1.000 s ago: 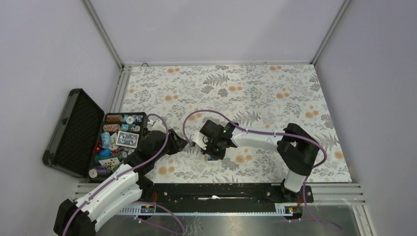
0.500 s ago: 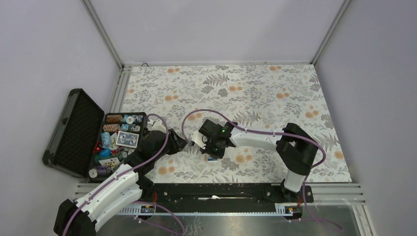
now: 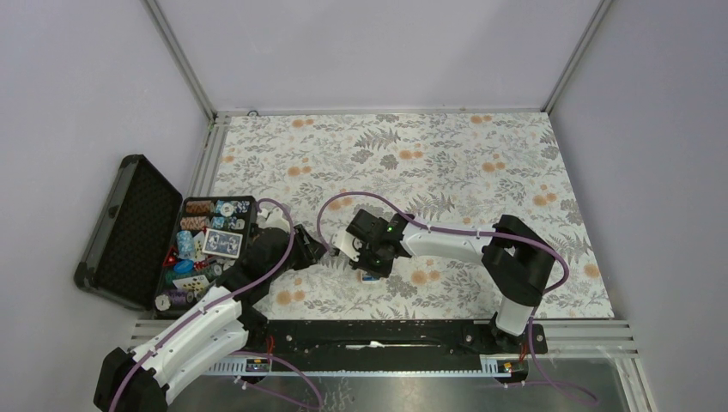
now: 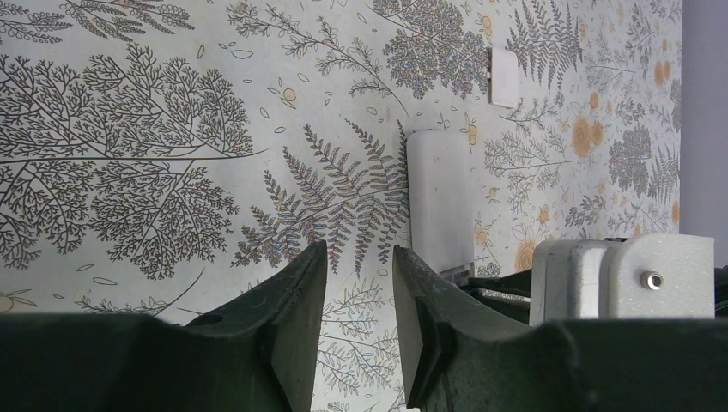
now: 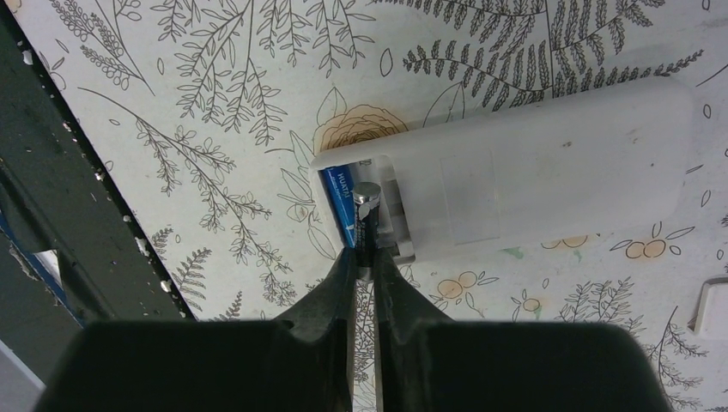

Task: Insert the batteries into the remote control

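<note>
The remote control [image 5: 532, 172] lies back up on the floral cloth, its battery bay open at the left end. One of the batteries, blue [image 5: 339, 206], lies in the bay. The other, dark with a silvery tip [image 5: 367, 219], stands half into the bay beside it, pinched at its near end by my right gripper [image 5: 365, 257]. My left gripper [image 4: 359, 253] is open over bare cloth, just left of the remote control [image 4: 439, 202]. In the top view both grippers meet at the remote control [image 3: 348, 245] near the table's middle front.
A small white cover plate [image 4: 503, 75] lies on the cloth beyond the remote. The open black case [image 3: 206, 249] of poker chips and cards sits at the left edge, its lid [image 3: 129, 232] folded out past the table. Purple cables loop above both wrists.
The right gripper has stayed still over the remote. The left arm has stayed where it was.
</note>
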You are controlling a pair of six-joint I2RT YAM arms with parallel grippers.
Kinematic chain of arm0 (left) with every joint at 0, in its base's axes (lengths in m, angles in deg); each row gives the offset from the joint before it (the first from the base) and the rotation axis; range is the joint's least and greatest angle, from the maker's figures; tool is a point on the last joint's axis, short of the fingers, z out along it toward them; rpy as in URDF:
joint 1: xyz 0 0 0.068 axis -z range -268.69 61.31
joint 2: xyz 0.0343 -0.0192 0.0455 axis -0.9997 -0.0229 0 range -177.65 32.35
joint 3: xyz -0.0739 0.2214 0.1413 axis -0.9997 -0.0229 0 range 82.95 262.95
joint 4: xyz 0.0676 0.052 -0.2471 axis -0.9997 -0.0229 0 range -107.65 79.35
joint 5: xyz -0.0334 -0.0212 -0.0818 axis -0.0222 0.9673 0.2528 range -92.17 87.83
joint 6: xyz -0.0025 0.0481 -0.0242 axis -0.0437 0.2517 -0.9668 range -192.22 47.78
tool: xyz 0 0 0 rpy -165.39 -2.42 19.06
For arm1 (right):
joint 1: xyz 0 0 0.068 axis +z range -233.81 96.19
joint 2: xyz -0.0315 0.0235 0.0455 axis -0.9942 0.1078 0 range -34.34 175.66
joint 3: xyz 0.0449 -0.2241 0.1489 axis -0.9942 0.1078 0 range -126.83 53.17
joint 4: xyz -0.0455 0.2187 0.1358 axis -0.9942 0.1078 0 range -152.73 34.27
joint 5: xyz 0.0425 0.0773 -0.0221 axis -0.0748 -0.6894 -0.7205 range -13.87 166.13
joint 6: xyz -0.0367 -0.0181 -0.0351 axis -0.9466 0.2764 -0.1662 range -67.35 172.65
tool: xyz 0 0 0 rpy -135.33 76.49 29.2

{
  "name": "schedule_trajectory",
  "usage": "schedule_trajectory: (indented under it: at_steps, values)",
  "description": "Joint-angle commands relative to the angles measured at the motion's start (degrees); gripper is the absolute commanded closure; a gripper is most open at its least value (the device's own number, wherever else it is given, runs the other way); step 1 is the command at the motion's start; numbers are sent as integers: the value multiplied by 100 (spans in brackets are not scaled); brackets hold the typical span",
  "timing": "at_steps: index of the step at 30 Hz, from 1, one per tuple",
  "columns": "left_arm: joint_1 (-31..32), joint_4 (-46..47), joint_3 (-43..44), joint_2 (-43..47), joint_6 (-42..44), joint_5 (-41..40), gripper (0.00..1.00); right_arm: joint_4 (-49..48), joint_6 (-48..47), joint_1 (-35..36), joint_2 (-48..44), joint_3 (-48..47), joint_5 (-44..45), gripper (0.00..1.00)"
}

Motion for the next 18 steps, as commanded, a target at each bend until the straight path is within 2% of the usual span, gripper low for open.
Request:
schedule_trajectory:
  at_steps: [1, 18]
  values:
    - [-28, 222, 4, 18, 68, -53, 62, 128, 43, 61, 35, -118, 82, 88]
    - [-28, 231, 11, -21, 65, -35, 62, 135, 92, 63, 28, -136, 141, 78]
